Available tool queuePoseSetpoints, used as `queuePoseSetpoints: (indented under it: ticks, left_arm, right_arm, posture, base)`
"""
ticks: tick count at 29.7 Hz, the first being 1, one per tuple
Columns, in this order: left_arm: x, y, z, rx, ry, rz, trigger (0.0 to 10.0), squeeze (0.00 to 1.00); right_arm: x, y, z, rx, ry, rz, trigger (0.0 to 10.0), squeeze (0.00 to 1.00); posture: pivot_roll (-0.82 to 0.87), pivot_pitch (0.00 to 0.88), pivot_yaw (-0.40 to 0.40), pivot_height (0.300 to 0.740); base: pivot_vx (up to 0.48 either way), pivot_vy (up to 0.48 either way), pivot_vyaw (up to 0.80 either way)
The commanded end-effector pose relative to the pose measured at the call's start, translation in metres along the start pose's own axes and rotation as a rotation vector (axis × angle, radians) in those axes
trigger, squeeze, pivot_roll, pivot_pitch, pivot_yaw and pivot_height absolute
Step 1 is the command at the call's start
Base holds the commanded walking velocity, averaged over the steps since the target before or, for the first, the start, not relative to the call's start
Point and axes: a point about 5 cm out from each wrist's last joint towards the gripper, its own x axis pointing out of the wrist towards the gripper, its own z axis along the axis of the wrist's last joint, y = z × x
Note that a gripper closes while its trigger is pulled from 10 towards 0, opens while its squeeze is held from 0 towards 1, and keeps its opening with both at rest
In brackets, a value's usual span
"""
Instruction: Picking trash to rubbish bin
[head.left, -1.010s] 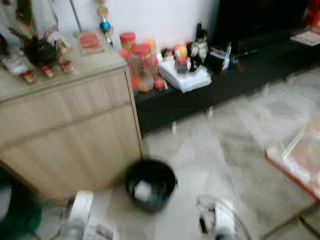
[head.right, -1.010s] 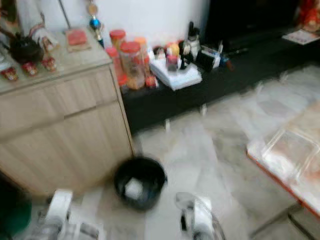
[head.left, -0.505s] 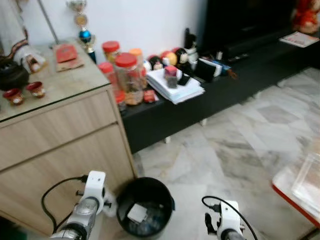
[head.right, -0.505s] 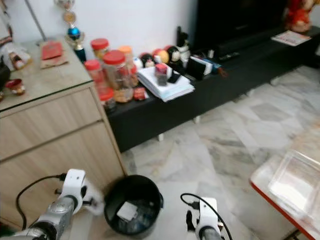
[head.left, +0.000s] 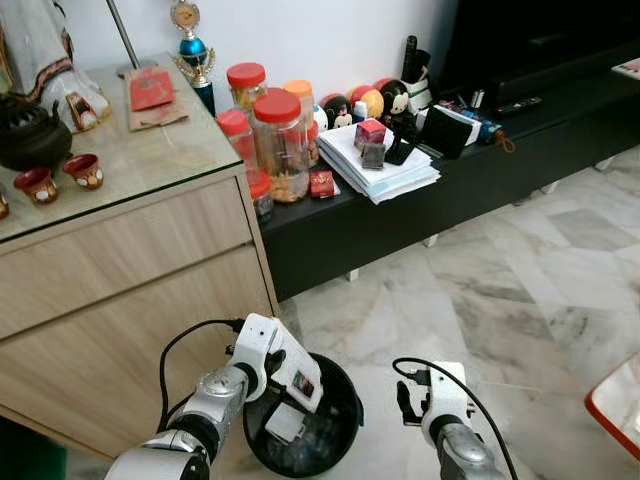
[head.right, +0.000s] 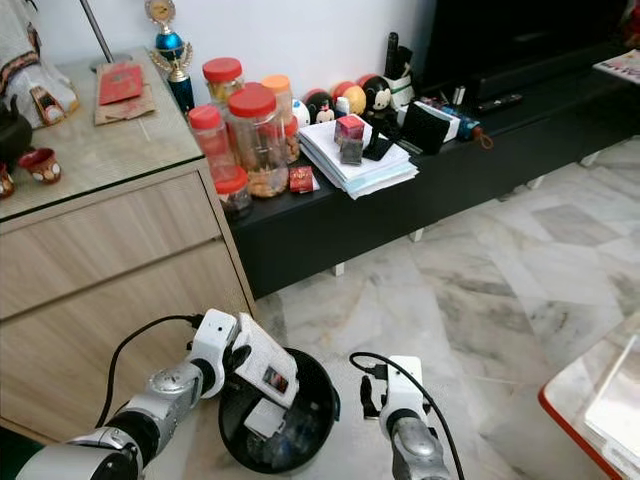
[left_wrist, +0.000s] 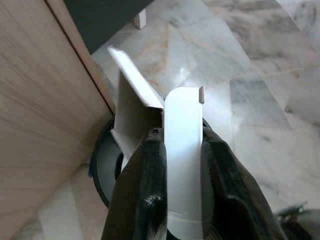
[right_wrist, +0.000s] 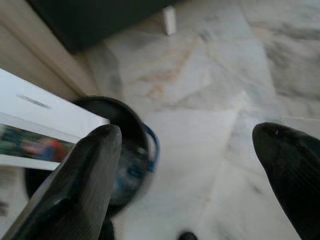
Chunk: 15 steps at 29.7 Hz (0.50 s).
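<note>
**White carton held over the bin**

I am gripping a flat white carton in my left gripper, both black fingers clenched against its sides. In the head views the carton is sitting tilted above the far-left rim of the black rubbish bin, a small printed label facing up. The bin is standing on the marble floor, just beside the lower front corner of the wooden cabinet. A white scrap is already lying inside the bin.

My right gripper is hanging open and empty, fingers wide apart, over the floor just right of the bin; the wrist view is showing the bin rim between them and the carton's edge behind the left one. The right wrist with its black cable is low in the head view.

On the cabinet's glass top near the right edge, a red packet and a small trophy are standing. Red-lidded jars are crowding the left end of the black TV bench, with a stack of white papers beside them
</note>
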Motion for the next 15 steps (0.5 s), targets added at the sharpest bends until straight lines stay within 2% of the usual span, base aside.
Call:
queuePoseSetpoints:
  ticks: [1, 7, 13, 14, 15]
  left_arm:
    - [-0.001, -0.006, -0.012, 0.019, 0.06, -0.019, 10.0, 0.0]
    - [-0.001, -0.006, -0.015, 0.033, 0.076, 0.018, 10.0, 0.0]
    - [0.0, -0.006, -0.012, 0.036, 0.063, 0.03, 10.0, 0.0]
    - [0.0, -0.005, -0.01, 0.043, 0.057, 0.032, 10.0, 1.0]
    - [0.0, -0.005, -0.01, 0.043, 0.057, 0.032, 10.0, 1.0]
  right_arm:
    - [0.003, 0.005, 0.013, -0.012, -0.057, 0.033, 10.0, 0.0]
    - [0.006, 0.01, 0.026, -0.019, -0.113, 0.073, 10.0, 0.0]
    - [0.007, 0.012, 0.029, -0.024, -0.124, 0.086, 10.0, 0.0]
    - [0.007, 0.013, 0.03, -0.028, -0.127, 0.092, 10.0, 0.0]
    - [0.007, 0.013, 0.03, -0.028, -0.127, 0.092, 10.0, 0.0]
  posture:
    - [-0.09, 0.071, 0.041, 0.74]
    - [-0.1, 0.086, 0.027, 0.74]
    - [-0.1, 0.093, 0.017, 0.74]
    - [-0.1, 0.098, 0.011, 0.74]
    - [-0.1, 0.098, 0.011, 0.74]
  base:
    - [0.0, 0.0, 0.0]
    - [0.0, 0.0, 0.0]
    - [0.0, 0.0, 0.0]
    - [0.0, 0.0, 0.0]
    - [0.0, 0.0, 0.0]
